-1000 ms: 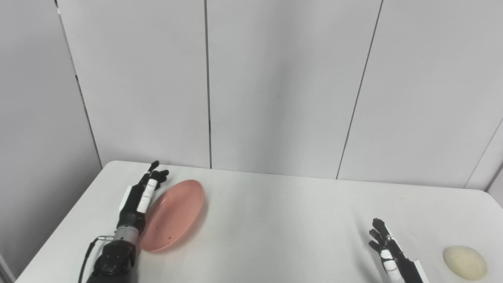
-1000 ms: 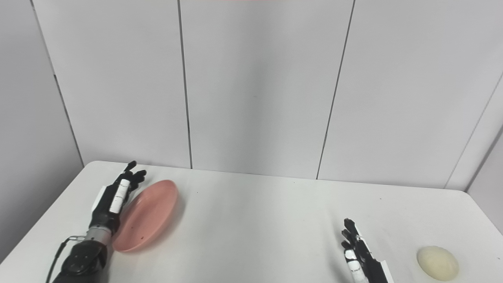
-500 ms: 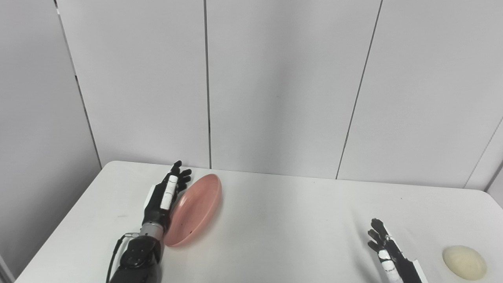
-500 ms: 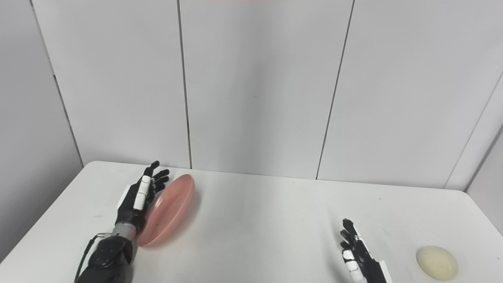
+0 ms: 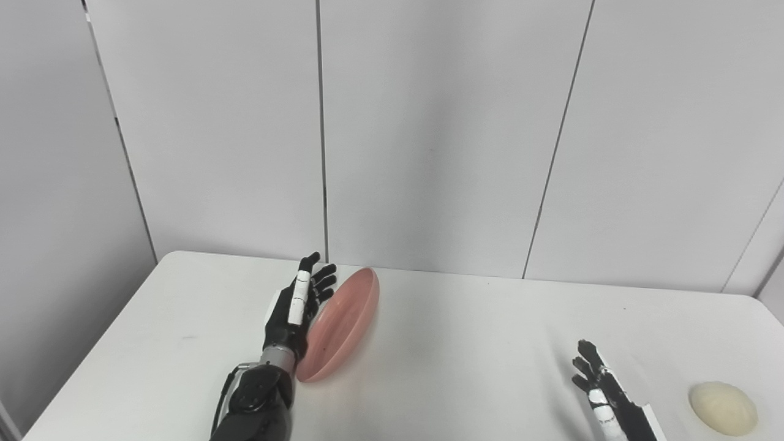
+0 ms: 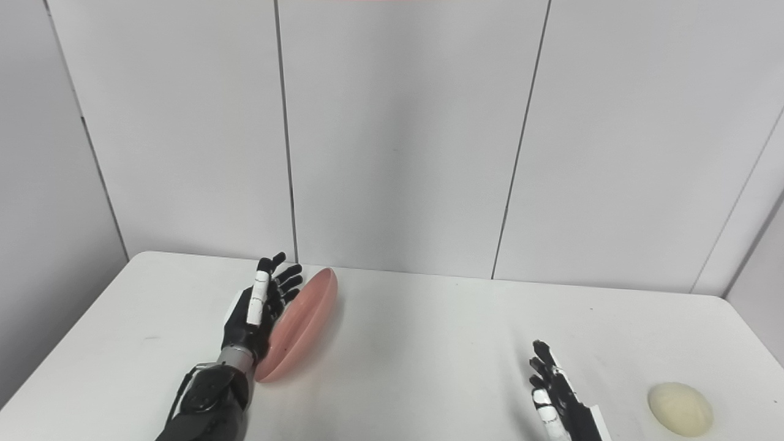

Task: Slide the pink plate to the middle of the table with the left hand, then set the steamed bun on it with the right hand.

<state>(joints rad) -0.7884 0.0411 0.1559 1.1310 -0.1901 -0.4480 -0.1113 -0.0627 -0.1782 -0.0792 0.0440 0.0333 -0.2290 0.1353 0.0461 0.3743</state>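
The pink plate (image 5: pixel 346 321) rests on the white table (image 5: pixel 465 343), left of centre, its right edge tilted up. My left hand (image 5: pixel 295 312) is open, fingers straight, its palm side pressed flat against the plate's left rim. The pale steamed bun (image 5: pixel 723 408) lies near the table's front right corner. My right hand (image 5: pixel 603 401) hovers open just left of the bun, apart from it, with its lower part cut off by the picture's bottom edge.
A grey panelled wall (image 5: pixel 429 122) stands directly behind the table's far edge. The table's left edge (image 5: pixel 92 361) runs diagonally beside my left arm.
My left hand has pushed the pink plate to the right along the table, and the plate has tilted up more steeply. The right hand and the bun have stayed put.
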